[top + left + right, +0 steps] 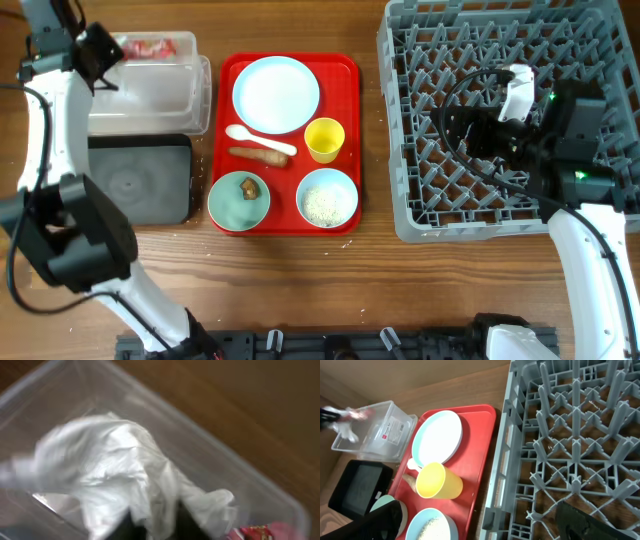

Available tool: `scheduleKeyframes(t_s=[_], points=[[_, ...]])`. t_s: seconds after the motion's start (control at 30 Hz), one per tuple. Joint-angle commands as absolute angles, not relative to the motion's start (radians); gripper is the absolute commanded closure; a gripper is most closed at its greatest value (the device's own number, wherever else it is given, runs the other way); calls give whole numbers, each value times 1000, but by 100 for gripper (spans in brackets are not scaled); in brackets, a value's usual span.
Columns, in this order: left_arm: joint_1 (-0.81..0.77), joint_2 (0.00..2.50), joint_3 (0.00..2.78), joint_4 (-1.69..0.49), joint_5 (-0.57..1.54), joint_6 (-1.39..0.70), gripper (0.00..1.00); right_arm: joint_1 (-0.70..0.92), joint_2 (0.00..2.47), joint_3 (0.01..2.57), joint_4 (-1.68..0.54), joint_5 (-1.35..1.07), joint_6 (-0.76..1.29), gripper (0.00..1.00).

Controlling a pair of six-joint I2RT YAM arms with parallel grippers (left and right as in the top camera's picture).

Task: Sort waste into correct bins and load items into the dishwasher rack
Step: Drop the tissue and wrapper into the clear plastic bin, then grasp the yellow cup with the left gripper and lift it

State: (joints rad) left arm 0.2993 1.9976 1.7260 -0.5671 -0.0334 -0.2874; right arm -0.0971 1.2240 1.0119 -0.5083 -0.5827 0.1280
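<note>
Over the grey rack [570,435], the right gripper [482,520] stands wide open and empty. Beyond it, on the red tray [477,425], the yellow cup [437,482] stands just beside the plate [437,435]. Farthest, the left gripper [157,527] pinches the white tissue [115,470] above the clear tub [225,460] (red wrapper [260,532] inside).

Flat red tray [342,84] mid-counter, lying square to edges. Wooden counter [300,290] brown, grain running left-right.

No legible txt; label [395,428] on clear tub [365,440] too small.
</note>
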Motion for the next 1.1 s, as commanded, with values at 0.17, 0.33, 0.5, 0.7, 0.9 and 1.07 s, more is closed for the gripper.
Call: scheduleKeyframes(t_s=[0.17,0.33,0.5,0.7,0.9,1.07], points=[[321,2040,1723,-538,-30,-291,1,-99,1225,1034,-506,-577,141,1],[269,1880,1723,-562,139,-262,9,-99,1225,1034,-505,-577,165,1],[111,1771,1723,-813,326,-174,9,-99,1225,1034,-505,-577,164,1],[-161,1875,1719,-1034,370,75,15,-99,1225,1034,-499,-577,160,0],[-295,2012,1719,-1013,367,75,21,-99,1225,1034,-503,-577,160,0],[-337,2108,1719,-991,366,59,39,-99,1225,1034,-514,-577,160,0]])
